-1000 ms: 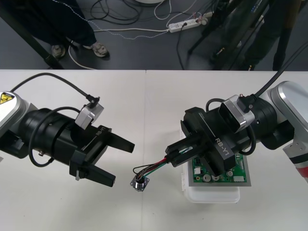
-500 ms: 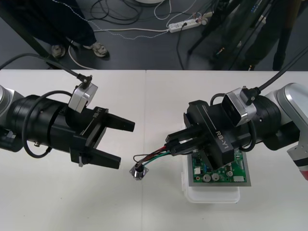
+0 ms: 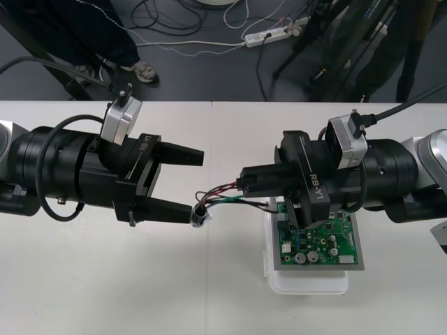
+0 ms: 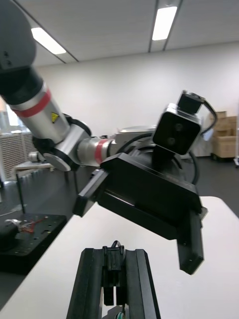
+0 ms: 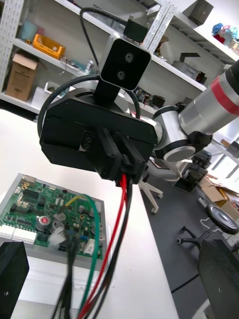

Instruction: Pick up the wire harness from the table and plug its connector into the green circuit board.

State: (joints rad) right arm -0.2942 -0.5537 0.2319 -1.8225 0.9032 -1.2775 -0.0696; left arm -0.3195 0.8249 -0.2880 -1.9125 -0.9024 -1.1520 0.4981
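Two grippers, one harness, one board.

Your right gripper point(image 3: 243, 185) is closed on the harness point(image 3: 222, 197): its two fingers stand tight together with the one black plug point(image 4: 113, 259) between them, near the far left corner of the board point(image 3: 318, 241), which sits on one white base point(image 3: 307, 285). The plug is not in the board. The red, green and black wires run from there toward your left gripper point(image 3: 196, 187), whose two fingers stand wide apart and hold nothing. The one metal socket point(image 3: 201, 217) is just beside its fingertip nearer the table's front edge; you cannot tell if they touch. Below is one plain light table point(image 3: 209, 300) with a seam down its middle. Beyond its far edge you see dark floor point(image 3: 209, 77) with loose cables point(image 3: 162, 15) and one power strip point(image 3: 269, 35).
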